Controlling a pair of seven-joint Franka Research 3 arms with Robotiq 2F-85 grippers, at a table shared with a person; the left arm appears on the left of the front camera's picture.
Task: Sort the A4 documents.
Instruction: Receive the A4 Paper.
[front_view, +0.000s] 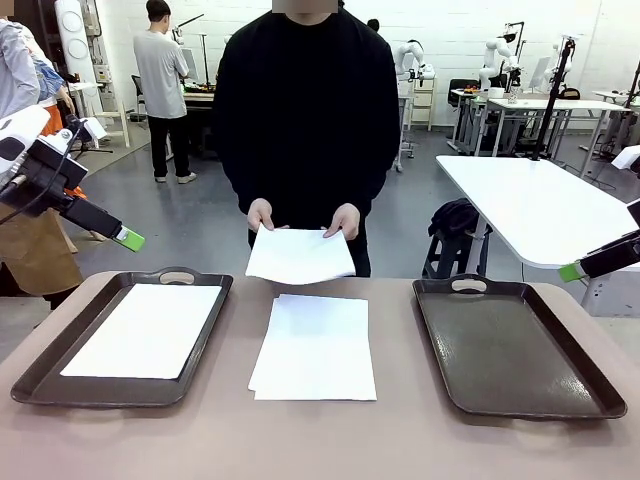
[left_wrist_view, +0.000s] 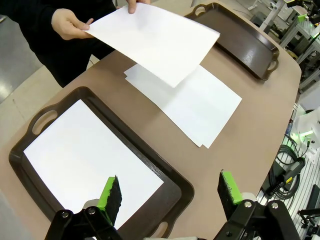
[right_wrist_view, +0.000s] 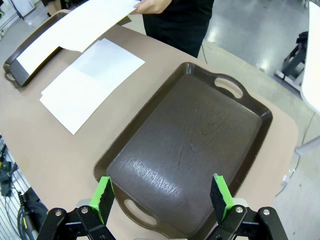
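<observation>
The A4 documents, thin plain white paper sheets, sit in three places: a loose, slightly fanned pile (front_view: 315, 345) in the middle of the brown tabletop (front_view: 420, 440), one sheet (front_view: 145, 330) lying flat in the dark brown plastic tray with handle cut-outs (front_view: 120, 392) left of that pile, and one sheet (front_view: 300, 256) held in the air just beyond the pile by a person in a black top, one hand (front_view: 262, 214) at one corner and the other hand (front_view: 345, 220) at the next. My left gripper (left_wrist_view: 170, 190), black with green pads, hangs above the near end of the tray left of the pile, jaws spread wide and empty; my right gripper (right_wrist_view: 162, 192) hangs the same way over the bare matching tray (front_view: 520, 350) right of the pile. I judge the main risk to be the pile itself. Its sheets lie flush on the table with no raised edge to pinch, so a careless grab could crease the top one or drag its neighbour along. Reaching past the pile risks brushing the held sheet or the person's fingers, and that limp sheet may droop if gripped at one corner. A tray's raised rim could catch a sheet's edge on the way in, since the fit looks snug. Bare strips of table on both sides of the pile and in front of it give me room to approach.
</observation>
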